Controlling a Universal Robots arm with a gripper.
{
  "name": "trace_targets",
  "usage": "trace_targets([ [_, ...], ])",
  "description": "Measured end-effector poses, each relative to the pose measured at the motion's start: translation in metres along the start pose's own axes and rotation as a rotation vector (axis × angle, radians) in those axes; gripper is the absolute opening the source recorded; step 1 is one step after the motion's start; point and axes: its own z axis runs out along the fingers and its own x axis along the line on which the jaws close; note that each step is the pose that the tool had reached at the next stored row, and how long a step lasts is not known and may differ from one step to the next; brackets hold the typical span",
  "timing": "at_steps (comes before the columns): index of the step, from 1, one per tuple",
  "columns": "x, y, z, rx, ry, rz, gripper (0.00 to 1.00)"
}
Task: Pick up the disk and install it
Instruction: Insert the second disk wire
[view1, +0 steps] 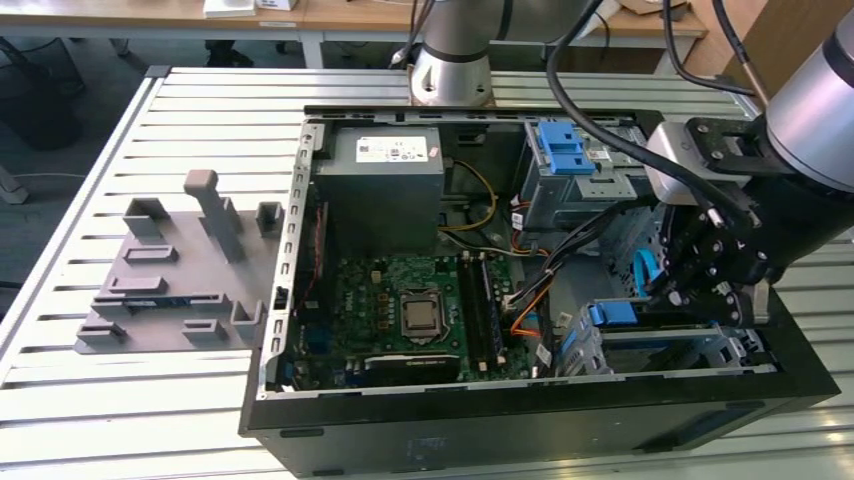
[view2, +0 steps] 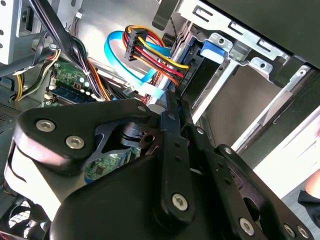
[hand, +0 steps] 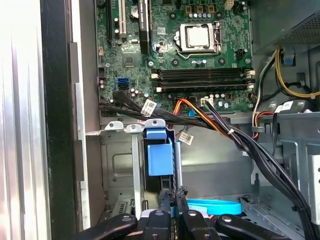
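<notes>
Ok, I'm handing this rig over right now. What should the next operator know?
Gripper: down inside the open computer case, right at the disk's edge; whether it is clamped on it cannot be told.
Disk: standing on edge in a slot of the metal drive cage, blue rail tab facing the motherboard.
Done: disk picked up and brought into the cage.
Left: confirm that it is fully seated; the pictures do not settle that. Orange and black cables run close by.
</notes>
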Motion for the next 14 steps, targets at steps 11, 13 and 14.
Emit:
trace_targets([
  [11,0.0005,-0.0004,0.0036,-0.0009,-0.0081,0.000,0.16],
  [13,0.0010,-0.0008,0.0045,-0.0008,-0.0079,0.001,0.16],
  [14,0.0012,-0.0010,0.0050,-0.0008,-0.0080,0.001,0.16],
])
